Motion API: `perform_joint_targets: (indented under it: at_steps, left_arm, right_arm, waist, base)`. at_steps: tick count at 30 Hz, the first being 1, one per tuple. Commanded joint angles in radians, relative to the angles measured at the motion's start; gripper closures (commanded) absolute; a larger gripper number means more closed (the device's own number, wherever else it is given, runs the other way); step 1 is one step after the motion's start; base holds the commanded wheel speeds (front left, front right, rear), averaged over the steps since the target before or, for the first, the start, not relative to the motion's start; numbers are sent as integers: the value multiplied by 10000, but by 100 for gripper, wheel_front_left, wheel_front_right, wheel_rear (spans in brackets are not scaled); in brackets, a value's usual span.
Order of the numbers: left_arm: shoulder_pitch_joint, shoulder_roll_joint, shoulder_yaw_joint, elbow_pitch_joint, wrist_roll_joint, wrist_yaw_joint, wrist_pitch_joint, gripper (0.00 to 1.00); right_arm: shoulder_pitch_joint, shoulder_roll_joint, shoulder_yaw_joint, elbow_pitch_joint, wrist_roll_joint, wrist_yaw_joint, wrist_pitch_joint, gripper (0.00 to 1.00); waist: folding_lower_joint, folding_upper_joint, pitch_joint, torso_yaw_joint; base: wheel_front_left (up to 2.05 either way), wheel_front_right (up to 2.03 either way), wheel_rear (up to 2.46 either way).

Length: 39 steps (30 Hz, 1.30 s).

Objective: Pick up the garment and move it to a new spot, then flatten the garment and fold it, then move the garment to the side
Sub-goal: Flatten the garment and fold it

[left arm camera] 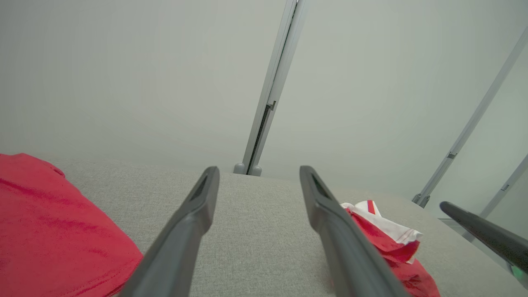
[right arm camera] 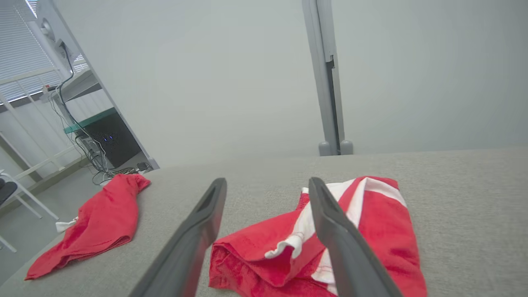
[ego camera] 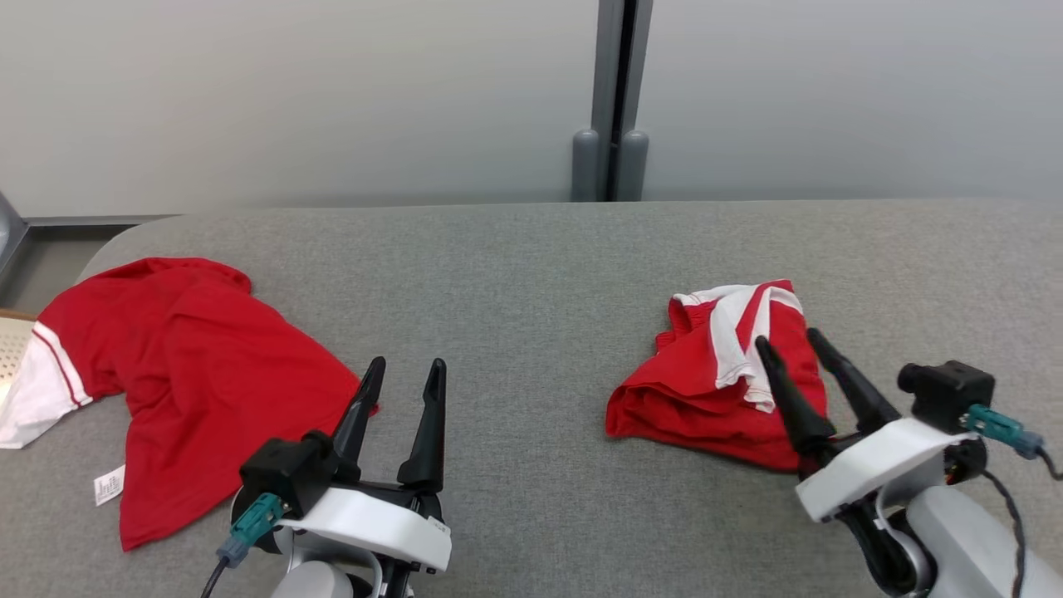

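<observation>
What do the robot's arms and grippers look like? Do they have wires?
The left gripper and right gripper each have two long, dark, pointy fingers on a white bracket. A boxy black block sits beside each, with a teal plug and a thin black cable. The forearm is smooth and pale grey.

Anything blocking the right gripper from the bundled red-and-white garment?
Nothing visible. The open right gripper is at the bundled garment, reaching over its near edge. The other red shirt lies well off to the left.
</observation>
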State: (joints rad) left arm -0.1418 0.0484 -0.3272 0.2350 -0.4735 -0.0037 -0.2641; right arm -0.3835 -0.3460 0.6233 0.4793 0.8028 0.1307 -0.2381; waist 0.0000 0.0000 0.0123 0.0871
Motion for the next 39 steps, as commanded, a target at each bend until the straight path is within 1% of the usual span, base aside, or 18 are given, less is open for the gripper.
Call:
perform_joint_targets:
  at_steps: [1,5,7,9,11,13,14,16,21,26,27,28,29,33,39]
  left_arm:
    - [119,40,118,-105,83,-37,-3,0]
    - [165,43,215,-313,128,-41,-3,0]
    - [214,41,301,-455,124,4,-4,0]
    - [192,40,361,-593,644,75,-3,0]
    - [266,38,422,-763,1007,198,-4,0]
    - [380,44,460,-914,1169,294,-3,0]
    - [404,40,467,-979,1230,328,-3,0]
    - [464,40,450,-1091,1303,371,-4,0]
    - [492,41,388,-1135,1246,349,-4,0]
    - [252,41,230,-1079,1159,273,-4,0]
    - [216,41,168,-1049,1147,253,-4,0]
    - [170,44,109,-1021,1146,248,-4,0]
    - [87,41,59,-1003,1135,230,-4,0]
    - [-186,41,-194,-946,1153,212,-4,0]
    - [-499,40,-456,-976,1041,314,-4,0]
  right_arm:
    - [280,-192,-532,-146,-353,2,-131,0]
    - [801,-311,-1874,-373,-1308,2,-259,0]
    - [1170,-199,-2612,-533,-1776,2,-277,0]
    - [1532,-207,-3404,-819,-2607,2,-288,0]
    - [2018,117,-4259,-1143,-3182,2,-283,0]
    - [2423,349,-4980,-1506,-3896,2,-283,0]
    - [2597,538,-5231,-1685,-4079,2,-286,0]
    - [2900,794,-5577,-1989,-4428,2,-287,0]
    - [3162,1081,-5822,-2245,-4842,2,-288,0]
    - [2957,1119,-5769,-2195,-4972,2,-287,0]
    - [2900,1103,-5691,-2154,-4901,2,-289,58]
    - [2817,1099,-5644,-2093,-4796,2,-288,100]
    - [2736,1119,-5598,-1968,-4621,2,-288,100]
    - [2256,908,-5238,-1305,-4506,2,-288,100]
    - [1454,771,-4776,-10,-4443,2,-268,100]
  waist:
    - [0,0,-64,-288]
    - [0,0,-75,-600]
    - [0,0,-56,-729]
    - [0,0,-16,-829]
    - [0,0,42,-936]
    - [0,0,86,-1018]
    - [0,0,108,-1049]
    - [0,0,151,-1092]
    - [0,0,247,-1087]
    - [0,0,493,-879]
    - [0,0,574,-810]
    - [0,0,679,-731]
    - [0,0,789,-642]
    - [0,0,1289,-182]
    - [0,0,1878,496]
  base:
    - [0,0,0]
    - [0,0,0]
    - [0,0,0]
    - [0,0,0]
    - [0,0,0]
    - [0,0,0]
    - [0,0,0]
    - [0,0,0]
    - [0,0,0]
    - [0,0,0]
    - [0,0,0]
    - [0,0,0]
    - [0,0,0]
    - [0,0,0]
    - [0,0,0]
